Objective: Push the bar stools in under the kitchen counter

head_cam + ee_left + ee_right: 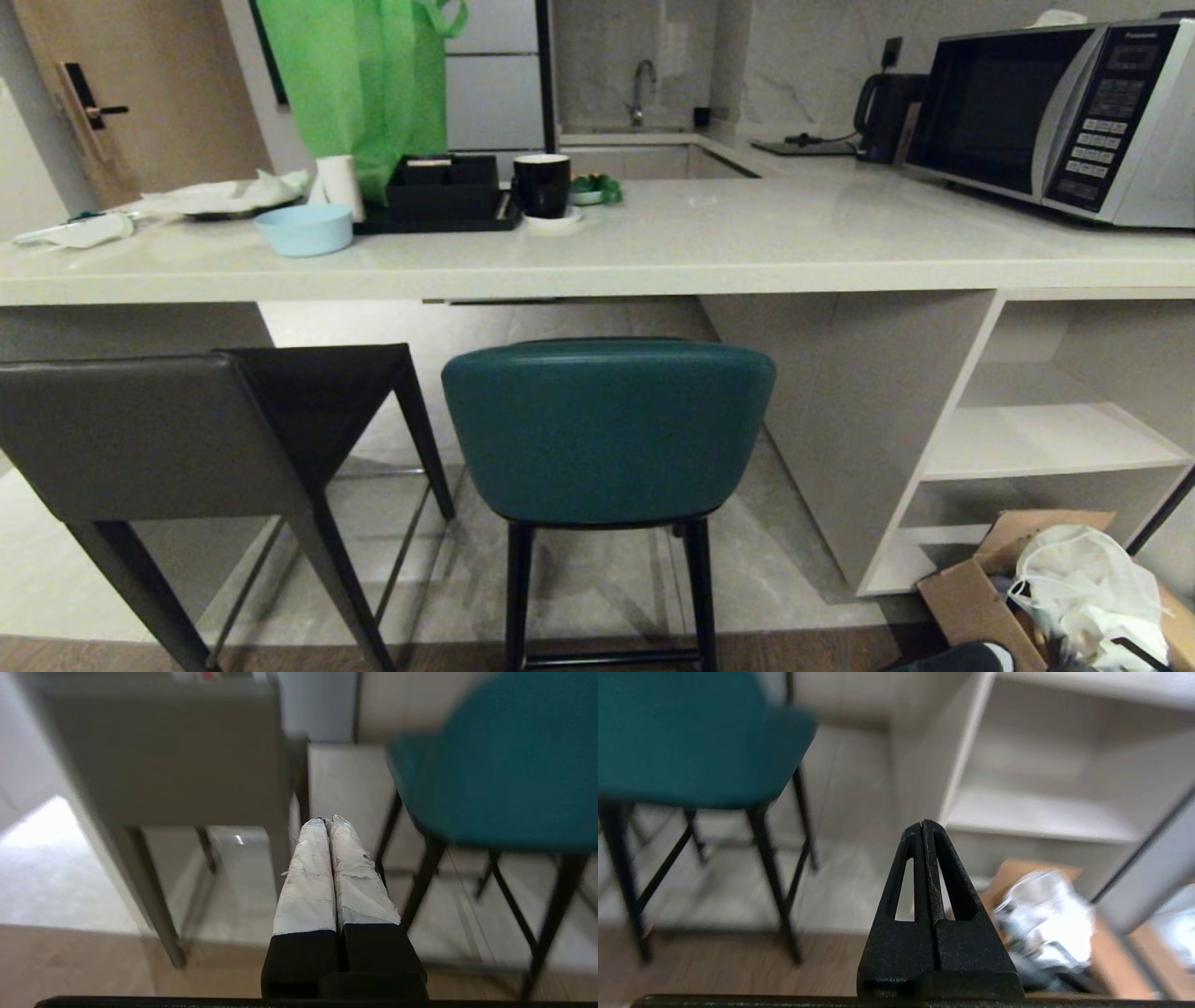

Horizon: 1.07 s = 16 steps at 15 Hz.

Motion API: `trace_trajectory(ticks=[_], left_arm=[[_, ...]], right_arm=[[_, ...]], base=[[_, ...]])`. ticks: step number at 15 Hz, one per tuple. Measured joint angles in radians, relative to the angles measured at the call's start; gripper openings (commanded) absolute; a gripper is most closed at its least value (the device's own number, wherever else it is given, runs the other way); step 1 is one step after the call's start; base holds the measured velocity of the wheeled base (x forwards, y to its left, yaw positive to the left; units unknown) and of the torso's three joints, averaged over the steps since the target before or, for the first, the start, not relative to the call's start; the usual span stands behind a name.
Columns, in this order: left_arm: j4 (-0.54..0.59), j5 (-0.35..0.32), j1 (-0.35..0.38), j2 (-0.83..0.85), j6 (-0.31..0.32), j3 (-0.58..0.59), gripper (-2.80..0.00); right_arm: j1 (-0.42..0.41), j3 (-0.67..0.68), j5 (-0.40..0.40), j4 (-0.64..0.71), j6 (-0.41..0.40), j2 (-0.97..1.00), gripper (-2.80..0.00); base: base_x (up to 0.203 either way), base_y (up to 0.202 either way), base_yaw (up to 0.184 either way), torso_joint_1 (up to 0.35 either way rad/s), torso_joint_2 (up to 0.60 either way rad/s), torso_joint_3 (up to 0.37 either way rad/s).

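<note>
Two bar stools stand before the kitchen counter (653,266). The dark grey boxy stool (159,434) is on the left and the teal stool (607,429) with black legs is in the middle; both backs sit below the counter's front edge. Neither arm shows in the head view. My left gripper (327,821) is shut and empty, low down, apart from the grey stool (163,756) and the teal stool (504,765), pointing between them. My right gripper (923,823) is shut and empty, to the right of the teal stool (691,737).
Open white shelves (1055,439) fill the counter's right end. A cardboard box with white plastic bags (1083,579) sits on the floor beside them. On the counter stand a microwave (1055,112), black mug (541,185), blue bowl (304,229) and green bag (364,84).
</note>
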Motion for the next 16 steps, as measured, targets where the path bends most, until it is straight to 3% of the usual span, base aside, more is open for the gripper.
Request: trace_trajectory(ticks=[4, 6, 9, 16], left_arm=[[-0.178, -0.070, 0.000, -0.017, -0.001, 0.170, -2.80], [-0.114, -0.093, 0.000, -0.018, 0.001, 0.185, -2.80], [-0.107, -0.089, -0.001, -0.018, -0.002, 0.190, -2.80], [-0.106, -0.087, -0.001, -0.018, -0.004, 0.191, -2.80]], right_arm=[[-0.001, 0.205, 0.061, -0.191, 0.016, -0.016, -2.80], [-0.001, 0.224, 0.063, -0.194, 0.016, -0.018, -2.80], [-0.001, 0.230, 0.063, -0.194, 0.017, -0.018, -2.80], [-0.001, 0.230, 0.063, -0.194, 0.016, -0.018, -2.80]], base=[[0.000, 0.000, 0.000, 0.000, 0.00, 0.000], [0.000, 0.000, 0.000, 0.000, 0.00, 0.000], [0.000, 0.000, 0.000, 0.000, 0.00, 0.000], [-0.165, 0.000, -0.003, 0.001, 0.00, 0.003]])
